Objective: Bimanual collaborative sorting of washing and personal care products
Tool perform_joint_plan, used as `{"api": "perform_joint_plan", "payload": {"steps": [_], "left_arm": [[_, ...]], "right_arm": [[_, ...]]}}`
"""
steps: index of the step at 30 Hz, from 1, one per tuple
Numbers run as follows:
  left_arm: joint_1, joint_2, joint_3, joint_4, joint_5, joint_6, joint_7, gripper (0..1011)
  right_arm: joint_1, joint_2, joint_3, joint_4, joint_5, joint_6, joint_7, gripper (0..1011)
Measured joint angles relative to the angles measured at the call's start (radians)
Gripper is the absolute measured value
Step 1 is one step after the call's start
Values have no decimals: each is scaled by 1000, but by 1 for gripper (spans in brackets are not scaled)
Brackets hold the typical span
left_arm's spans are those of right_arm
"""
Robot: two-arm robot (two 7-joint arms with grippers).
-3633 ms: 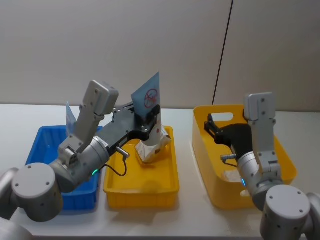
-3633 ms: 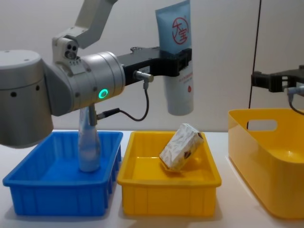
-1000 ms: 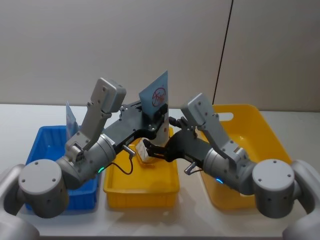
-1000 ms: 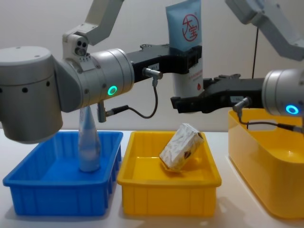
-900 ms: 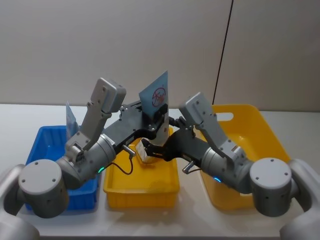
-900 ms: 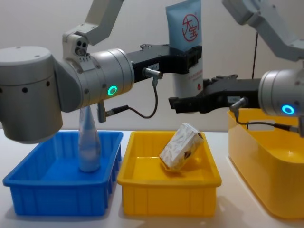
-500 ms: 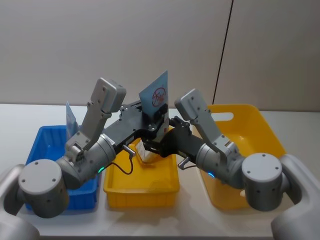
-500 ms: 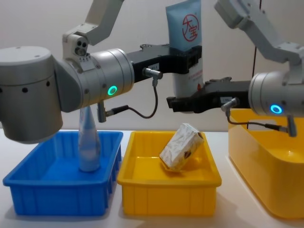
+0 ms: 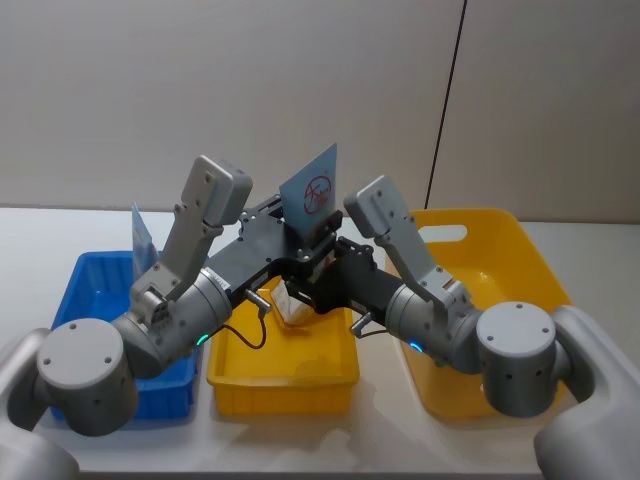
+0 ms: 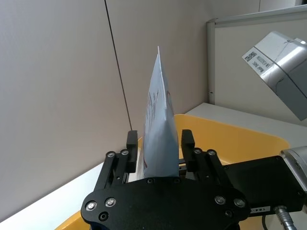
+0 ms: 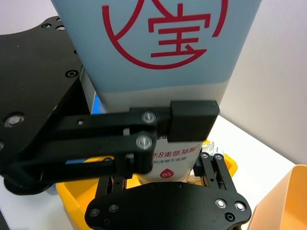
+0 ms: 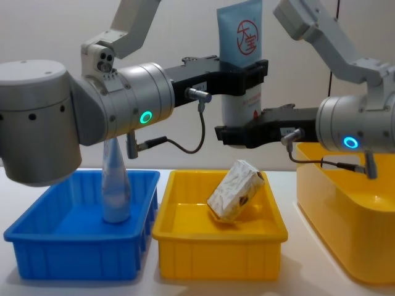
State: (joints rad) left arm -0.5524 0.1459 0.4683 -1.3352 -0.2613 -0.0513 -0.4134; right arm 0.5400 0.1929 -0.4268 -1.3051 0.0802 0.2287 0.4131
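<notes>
We're releasing the light-blue squeeze tube (image 12: 240, 68) upright from the left gripper (image 12: 241, 79) (crimped end up), right gripper (image 12: 237, 134) holding its lower end, over the small yellow bin (image 12: 185, 237).

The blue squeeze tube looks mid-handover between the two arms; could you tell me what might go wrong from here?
1. The right hand sits low at the squeeze tube's cap end; a weak grip could let it tip when the left hand releases.
2. A dropped tube would likely land on the patterned pack in the small yellow bin.

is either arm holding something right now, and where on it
The left end effector is letting go of the light-blue tube around its middle, crimped end up. The right end effector sits at the tube's lower cap end, closed on it.
</notes>
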Motion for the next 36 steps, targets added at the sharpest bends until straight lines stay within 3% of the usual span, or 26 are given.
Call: {"api": "perform_joint_plan", "payload": {"steps": [9, 16, 36], "left_arm": [[0, 0, 0, 0, 0, 0, 0, 780], [0, 0, 0, 0, 0, 0, 0, 990], [0, 0, 0, 0, 0, 0, 0, 1001]], "right_arm": [[1, -3, 3, 1, 15, 2, -9, 642], [-8, -16, 25, -6, 26, 18, -56, 641], [-35, -74, 121, -14, 24, 113, -255, 642]]}}
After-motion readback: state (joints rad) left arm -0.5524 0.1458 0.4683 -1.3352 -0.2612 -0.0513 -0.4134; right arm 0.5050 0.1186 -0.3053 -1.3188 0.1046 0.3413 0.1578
